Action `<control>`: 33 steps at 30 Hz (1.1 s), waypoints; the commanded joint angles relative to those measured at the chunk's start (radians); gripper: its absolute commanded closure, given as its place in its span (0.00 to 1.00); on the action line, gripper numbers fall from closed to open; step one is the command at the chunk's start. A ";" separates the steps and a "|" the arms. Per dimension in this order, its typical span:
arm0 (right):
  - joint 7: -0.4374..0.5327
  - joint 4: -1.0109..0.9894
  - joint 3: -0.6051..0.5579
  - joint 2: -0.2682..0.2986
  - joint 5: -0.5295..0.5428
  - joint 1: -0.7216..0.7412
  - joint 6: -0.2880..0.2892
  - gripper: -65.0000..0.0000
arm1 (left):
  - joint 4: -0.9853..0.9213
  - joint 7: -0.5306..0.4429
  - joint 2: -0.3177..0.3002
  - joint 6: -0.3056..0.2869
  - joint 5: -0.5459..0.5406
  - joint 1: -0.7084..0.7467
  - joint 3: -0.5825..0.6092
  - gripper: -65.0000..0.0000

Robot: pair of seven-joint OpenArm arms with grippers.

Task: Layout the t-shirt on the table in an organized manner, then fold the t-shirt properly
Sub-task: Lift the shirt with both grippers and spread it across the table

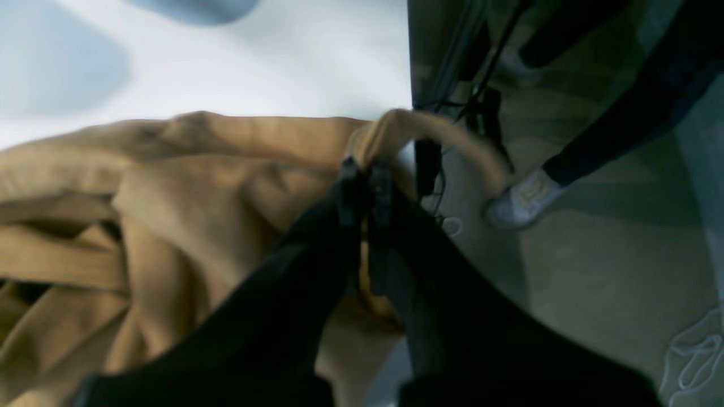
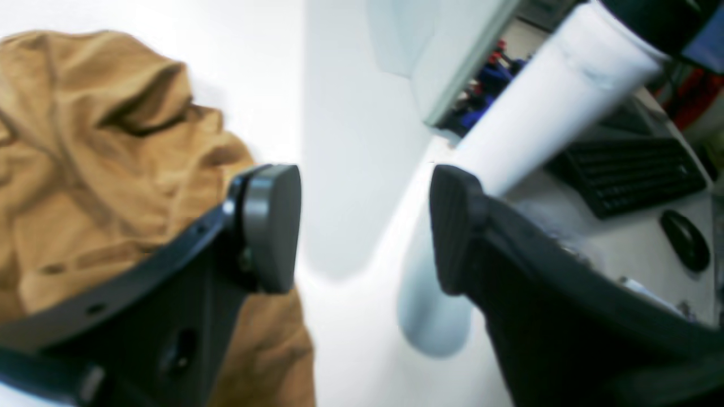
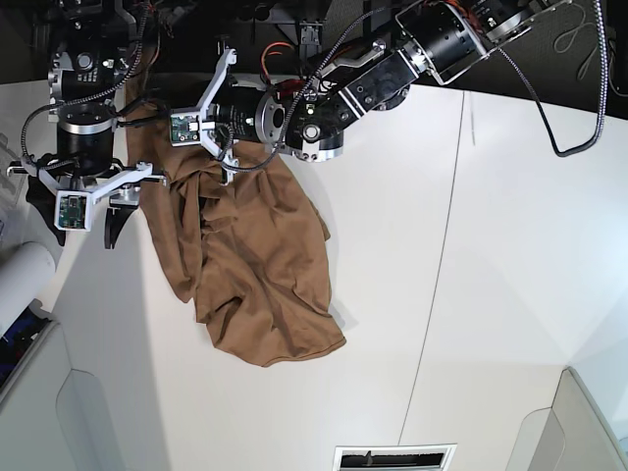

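Left wrist view is blurred, so we can only just make out the left gripper (image 1: 366, 176) with its jaws pressed together on a fold of the t-shirt (image 1: 186, 203) at the table (image 1: 254, 62) edge; past that edge there's floor, cables and someone's white shoe (image 1: 523, 199). In the base view the left arm covers the shirt's top end, so we can't tell collar from hem. The shirt lies crumpled in a long heap on the table's far-left part. The right gripper (image 2: 365, 229) is spread wide, holding nothing, just beside the cloth. A white tube (image 2: 509, 147), keyboard (image 2: 628, 172) and mouse (image 2: 685, 238) sit off to the side.
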 commanded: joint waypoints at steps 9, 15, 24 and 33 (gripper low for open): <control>0.043 -0.188 0.090 0.005 0.171 0.005 0.143 0.46 | 0.023 0.043 0.011 -0.020 -0.105 -0.021 -0.134 0.58; 0.096 -0.274 0.108 0.002 0.326 0.011 0.355 0.46 | 0.076 0.280 0.011 -0.038 -0.319 -0.012 -0.140 0.53; 0.111 -0.476 0.108 0.003 0.357 0.097 0.430 0.46 | 0.161 0.269 0.010 -0.017 -0.259 -0.004 -0.369 0.53; 0.105 -0.527 0.108 0.003 0.360 0.096 0.432 0.46 | -0.073 0.084 0.011 -0.001 -0.152 -0.121 -0.515 0.53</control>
